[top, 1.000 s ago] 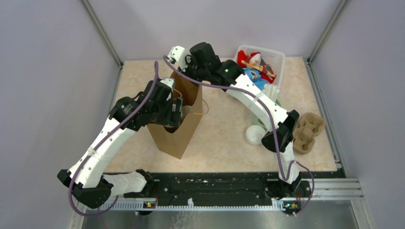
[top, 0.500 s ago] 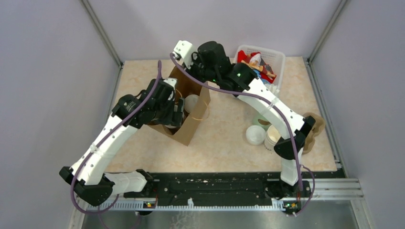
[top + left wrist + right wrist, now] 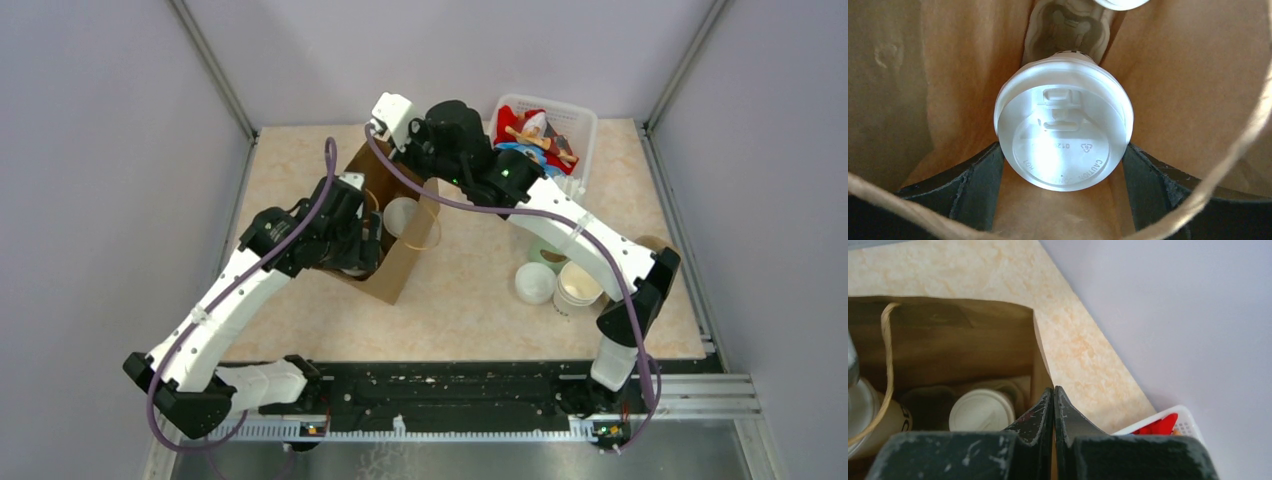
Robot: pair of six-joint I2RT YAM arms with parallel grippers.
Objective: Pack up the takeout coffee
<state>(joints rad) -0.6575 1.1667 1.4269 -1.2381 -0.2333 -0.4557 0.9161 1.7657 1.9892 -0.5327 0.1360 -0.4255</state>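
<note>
1. Left gripper [image 3: 1063, 152]: its fingers [image 3: 980, 180] stand wide apart, deep inside the paper bag [image 3: 1193, 75]. Their tips run in under the lid's rim, so I cannot tell whether they press on the cup or stand free of it
2. The takeout coffee [image 3: 1063, 132] sits upright directly between those fingers, lid facing the wrist camera and one finger at each side. It is low in the bag, against the pulp carrier [image 3: 1068, 25] behind it. A second lidded cup [image 3: 982, 410] stands in the bag too
3. Right gripper [image 3: 1054, 405]: clenched tight on the far edge of the bag's mouth, with paper pinched between the fingers [image 3: 1083, 440]
4. Just changed: over the last second the right gripper has drawn that edge away from the left arm. The bag no longer stands tall and narrow; its mouth gapes, and in the overhead view a white lid [image 3: 402, 215] shows inside. The left gripper has kept the same spread throughout
5. Also changed: the right arm's elbow has swung outward, uncovering the stack of cups [image 3: 578, 285] beside a loose lid [image 3: 534, 283] on the table [image 3: 290, 160]
6. Meaning, as I judge it: the coffee is already bagged. The widened mouth looks meant to give the left arm room to let go and lift out without snagging paper
</note>
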